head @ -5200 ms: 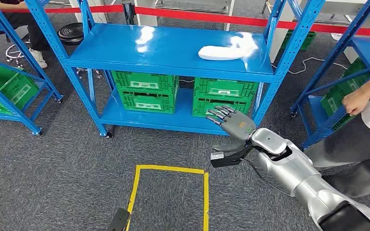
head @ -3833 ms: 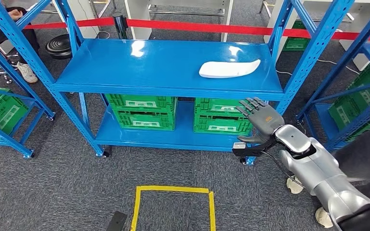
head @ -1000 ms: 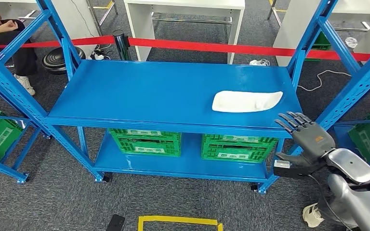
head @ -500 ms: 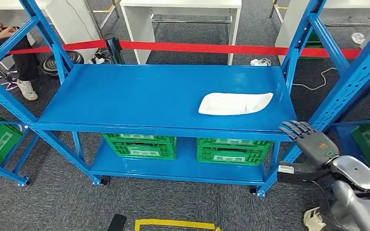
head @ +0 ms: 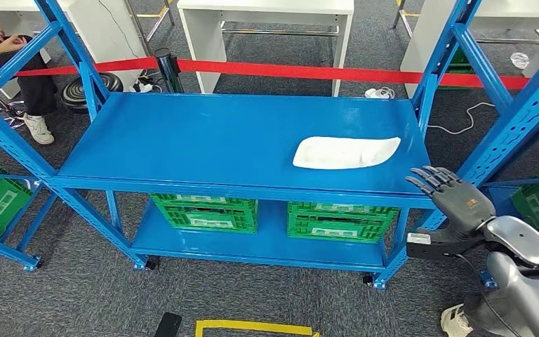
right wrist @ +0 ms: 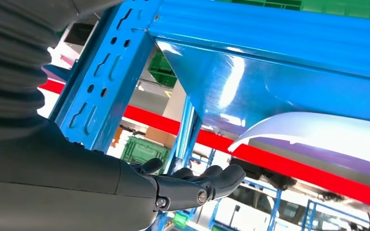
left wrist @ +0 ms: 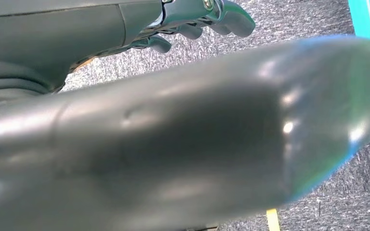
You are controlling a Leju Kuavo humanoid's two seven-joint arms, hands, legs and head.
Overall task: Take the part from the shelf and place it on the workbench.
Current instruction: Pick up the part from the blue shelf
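The white curved part (head: 346, 152) lies on the right side of the blue shelf's top board (head: 203, 140), near its front edge. My right hand (head: 456, 200) is open with fingers spread, held just off the shelf's front right corner, nearer to me than the part and apart from it. In the right wrist view the dark fingers (right wrist: 192, 185) are extended and hold nothing, and the part (right wrist: 318, 134) lies beyond them past the blue upright (right wrist: 101, 82). My left hand (left wrist: 197, 14) hangs over grey carpet with nothing in it, behind its thick thumb (left wrist: 183, 139).
Four green crates (head: 205, 213) (head: 342, 222) stand on the lower board. A red barrier tape (head: 288, 70) and white tables run behind the shelf. More blue racks flank it on both sides. A person (head: 0, 49) sits at far left. Yellow floor tape (head: 253, 328) lies near my feet.
The camera has come closer to the shelf, which now looks larger and lower in the picture. My right hand has risen to the level of the top board's front right corner.
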